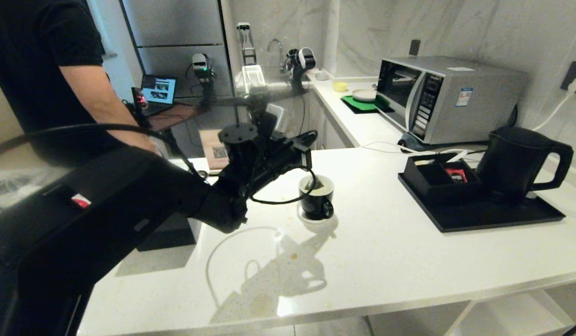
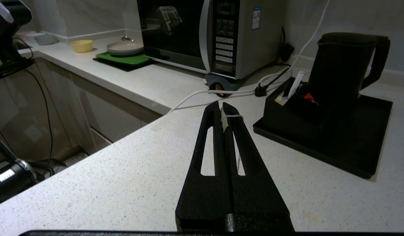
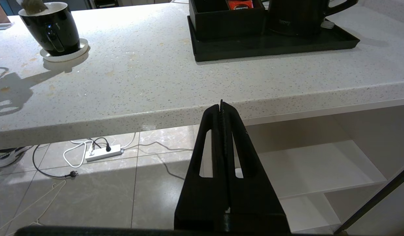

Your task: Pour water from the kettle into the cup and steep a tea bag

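The glossy black cup stands on a small white saucer mid-counter. The pale tea bag sits in its mouth and pokes above the rim. My left gripper hovers just above and left of the cup, shut on the tea bag's white tag and thin string. The cup and pouch are out of the left wrist view. The matte black kettle stands on the tray at the right, handle to the right. My right gripper is parked below the counter's front edge, shut and empty.
The black tray also holds a black box with packets. A microwave stands behind on the back counter, with white cables in front of it. A person in black stands at the left. Shelves lie under the counter.
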`<state>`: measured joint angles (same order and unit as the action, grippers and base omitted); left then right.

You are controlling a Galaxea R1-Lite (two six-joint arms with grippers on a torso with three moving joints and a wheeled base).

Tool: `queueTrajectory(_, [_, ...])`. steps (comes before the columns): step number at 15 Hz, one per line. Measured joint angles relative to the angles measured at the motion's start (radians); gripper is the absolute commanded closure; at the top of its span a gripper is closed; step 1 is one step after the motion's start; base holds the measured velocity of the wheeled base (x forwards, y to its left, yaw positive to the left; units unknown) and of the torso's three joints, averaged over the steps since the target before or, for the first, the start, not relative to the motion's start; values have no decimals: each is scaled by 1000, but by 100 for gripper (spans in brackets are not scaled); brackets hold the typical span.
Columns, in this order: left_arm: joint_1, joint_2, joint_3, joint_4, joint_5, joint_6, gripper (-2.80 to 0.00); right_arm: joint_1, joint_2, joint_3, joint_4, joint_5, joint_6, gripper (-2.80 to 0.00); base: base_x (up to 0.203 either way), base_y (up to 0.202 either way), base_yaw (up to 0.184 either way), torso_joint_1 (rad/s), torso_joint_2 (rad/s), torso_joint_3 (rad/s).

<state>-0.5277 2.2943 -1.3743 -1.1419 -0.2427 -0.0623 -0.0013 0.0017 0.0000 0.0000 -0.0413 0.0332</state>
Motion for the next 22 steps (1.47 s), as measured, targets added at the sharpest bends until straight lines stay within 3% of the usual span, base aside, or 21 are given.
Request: queueTrajectory(22, [4, -30, 9, 18, 3, 0, 0, 0, 0, 0, 0, 0, 0, 0, 0, 0, 0, 0, 0, 0])
